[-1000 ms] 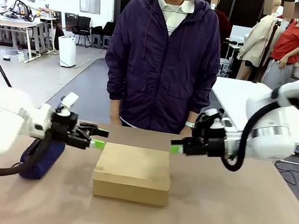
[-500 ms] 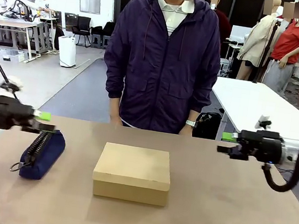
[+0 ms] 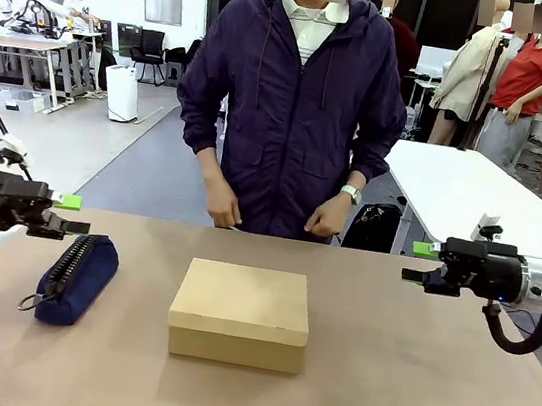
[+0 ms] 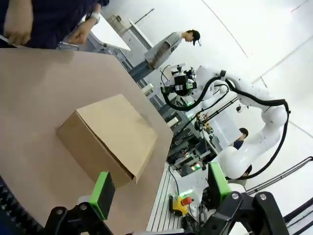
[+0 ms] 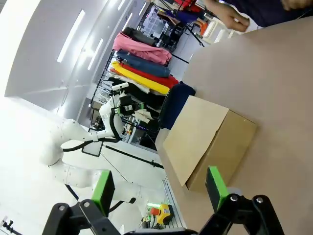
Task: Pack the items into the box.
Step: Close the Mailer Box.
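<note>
1. The cardboard box (image 3: 240, 313) sits shut in the middle of the table (image 3: 407, 384), in front of the person.
2. It looks light and stiff, with smooth sides. The front lid edge looks like the best spot to grab.
3. The left gripper (image 3: 69, 214) is spread wide and holds nothing, near a dark blue zip pouch (image 3: 77, 279).
4. The right gripper (image 3: 420, 263) is wide too and holds nothing, well apart from the box.

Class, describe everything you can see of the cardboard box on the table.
The shallow rectangular tan cardboard box sits shut, lid flat, at the middle of the brown table, square to the front camera. Its surfaces look plain and unmarked. Nothing touches it; a dark blue zipped pouch lies apart on the robot's left.
</note>
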Tool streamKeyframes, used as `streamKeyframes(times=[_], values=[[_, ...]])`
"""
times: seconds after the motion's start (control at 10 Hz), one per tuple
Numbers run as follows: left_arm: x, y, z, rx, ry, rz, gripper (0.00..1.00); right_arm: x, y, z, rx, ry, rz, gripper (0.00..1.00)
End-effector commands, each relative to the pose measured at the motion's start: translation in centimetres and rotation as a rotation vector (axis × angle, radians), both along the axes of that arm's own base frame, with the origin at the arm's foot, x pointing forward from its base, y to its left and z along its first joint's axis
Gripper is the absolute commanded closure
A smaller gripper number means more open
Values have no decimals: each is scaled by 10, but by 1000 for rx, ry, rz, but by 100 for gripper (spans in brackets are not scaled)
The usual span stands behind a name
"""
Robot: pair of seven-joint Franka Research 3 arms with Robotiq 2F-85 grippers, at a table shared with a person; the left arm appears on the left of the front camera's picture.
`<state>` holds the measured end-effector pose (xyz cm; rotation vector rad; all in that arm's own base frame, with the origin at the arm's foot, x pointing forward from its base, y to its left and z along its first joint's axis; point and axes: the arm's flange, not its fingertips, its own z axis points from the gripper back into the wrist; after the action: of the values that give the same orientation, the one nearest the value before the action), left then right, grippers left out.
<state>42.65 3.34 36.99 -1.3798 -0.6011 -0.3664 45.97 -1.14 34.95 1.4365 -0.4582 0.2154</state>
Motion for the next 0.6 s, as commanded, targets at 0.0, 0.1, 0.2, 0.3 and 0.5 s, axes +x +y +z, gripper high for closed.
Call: streamKeyframes(times=[0.0, 0.1, 0.2, 0.3, 0.5], values=[[-3, 2, 0, 10, -22, 5, 0, 0, 2, 3, -11, -23, 0, 0], [-3, 2, 0, 10, -22, 5, 0, 0, 2, 3, -11, -23, 0, 0], [-3, 2, 0, 10, -22, 5, 0, 0, 2, 3, -11, -23, 0, 0], [-3, 2, 0, 10, -22, 5, 0, 0, 2, 3, -11, -23, 0, 0], [-3, 2, 0, 10, -22, 5, 0, 0, 2, 3, -11, -23, 0, 0]])
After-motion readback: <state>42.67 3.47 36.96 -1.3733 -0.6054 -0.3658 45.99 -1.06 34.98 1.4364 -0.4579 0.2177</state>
